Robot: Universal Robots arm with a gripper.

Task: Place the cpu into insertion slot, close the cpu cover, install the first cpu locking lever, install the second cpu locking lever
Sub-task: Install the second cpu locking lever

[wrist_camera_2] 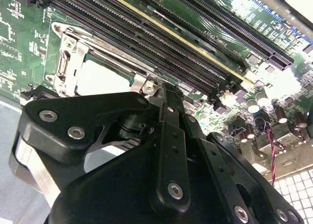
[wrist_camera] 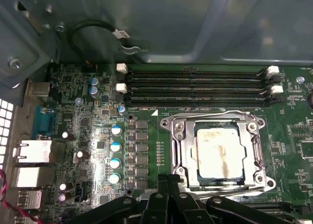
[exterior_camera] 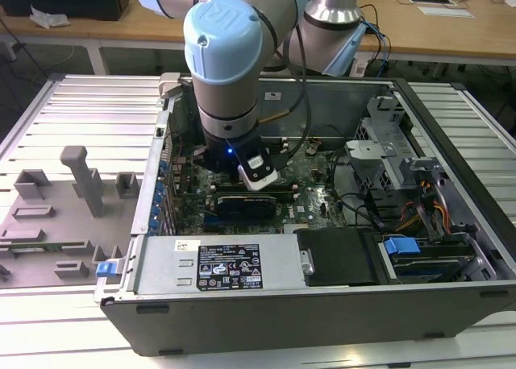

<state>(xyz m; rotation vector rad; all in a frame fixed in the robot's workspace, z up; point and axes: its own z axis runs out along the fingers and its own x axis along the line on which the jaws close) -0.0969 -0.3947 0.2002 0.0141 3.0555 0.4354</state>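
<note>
The cpu (wrist_camera: pixel 218 153) lies flat in the insertion slot (wrist_camera: pixel 177 136), its silver top smeared pale. The cpu cover (wrist_camera: pixel 185 155) is down over it, and the chip shows through the cover's window. A thin wire lever (wrist_camera: pixel 215 113) runs along the socket edge beside the memory slots, and another (wrist_camera: pixel 225 187) runs along the opposite edge. My gripper (wrist_camera: pixel 168 177) is shut, its black fingertips (wrist_camera_2: pixel 165 94) pressed together at a corner of the socket, right by a small silver tab (wrist_camera_2: pixel 148 87). Nothing is seen between the fingers. In the exterior view the arm (exterior_camera: pixel 230 87) reaches down into the open computer case.
Long black memory slots (wrist_camera: pixel 195 84) run beside the socket. Capacitors (wrist_camera: pixel 115 145) and rear ports (wrist_camera: pixel 32 150) stand beyond it. A black cable loop (wrist_camera: pixel 93 26) hangs off the case wall. A power supply (exterior_camera: pixel 218 264), drive cage (exterior_camera: pixel 403 167) and grey fixture (exterior_camera: pixel 81 180) surround the board.
</note>
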